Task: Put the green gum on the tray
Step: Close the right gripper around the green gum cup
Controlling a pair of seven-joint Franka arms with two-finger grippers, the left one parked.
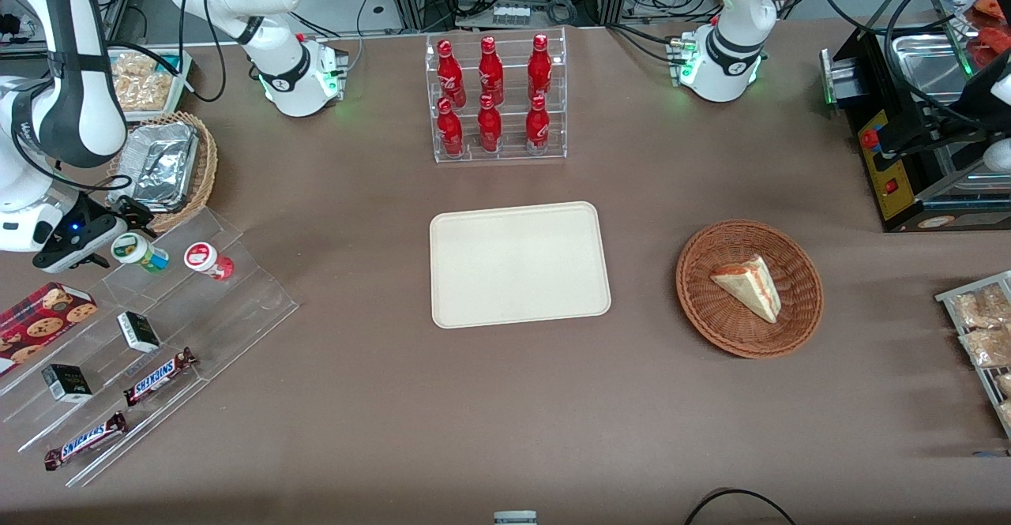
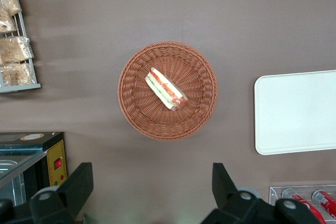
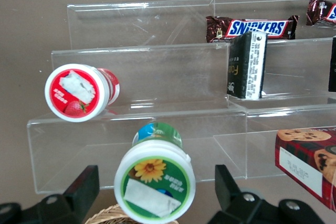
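Brown table | claw (image 3: 156, 192) spread, low, straddling green gum (image 3: 155, 184) on acrylic shelf (image 3: 142, 124)

The gripper (image 3: 156, 192) is hovering with its fingers spread either side of the green gum (image 3: 155, 182), gaps showing on both flanks. The red-labelled canister (image 3: 77, 92) is standing just beside. The tray (image 1: 520, 263) is sitting bare.
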